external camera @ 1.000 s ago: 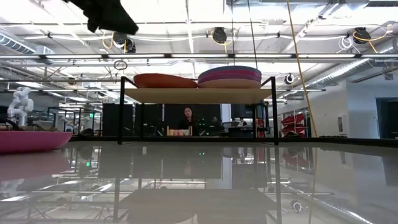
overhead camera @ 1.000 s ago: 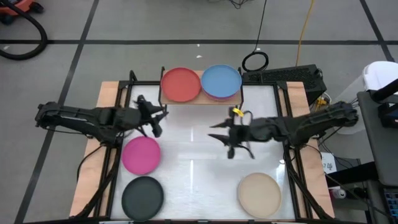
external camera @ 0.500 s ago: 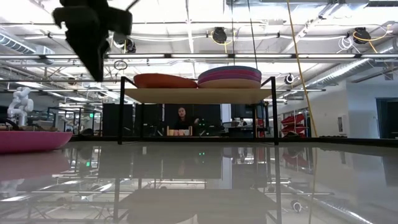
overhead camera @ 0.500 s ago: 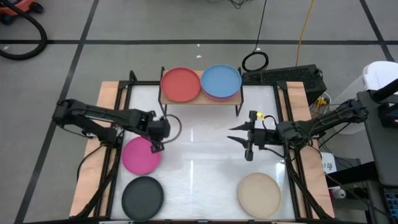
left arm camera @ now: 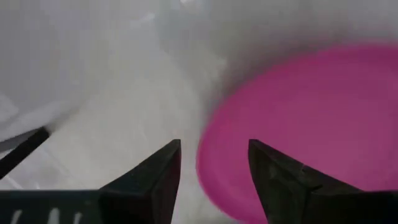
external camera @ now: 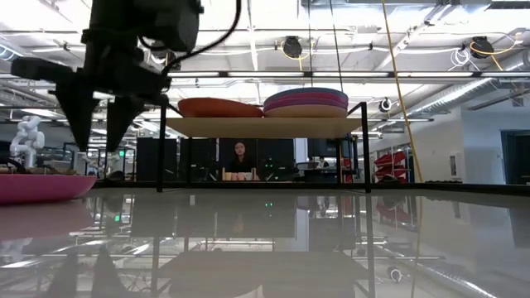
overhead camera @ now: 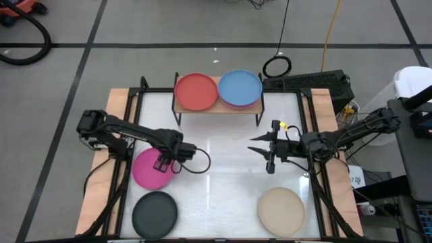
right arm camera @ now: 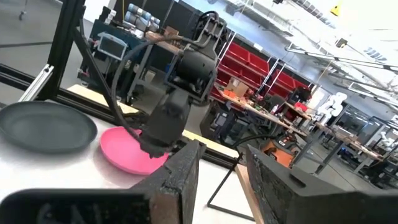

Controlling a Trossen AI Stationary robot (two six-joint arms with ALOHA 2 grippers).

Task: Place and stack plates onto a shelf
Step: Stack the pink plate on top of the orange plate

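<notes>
Glossy white tabletop under left claw, fingers parted and empty, over round magenta plate.

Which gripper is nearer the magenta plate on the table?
Left. The left gripper hangs open over the magenta plate's edge; the right gripper waits mid-table, well away.

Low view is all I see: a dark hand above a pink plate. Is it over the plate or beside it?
Observer: The left hand hangs open over the pink plate's inner edge.
Visitor: Any other plates on the table?
Observer: A black plate and a beige plate, at the end away from the shelf.
Visitor: And the other arm?
Observer: The right hand waits open over the table's right half.
</notes>
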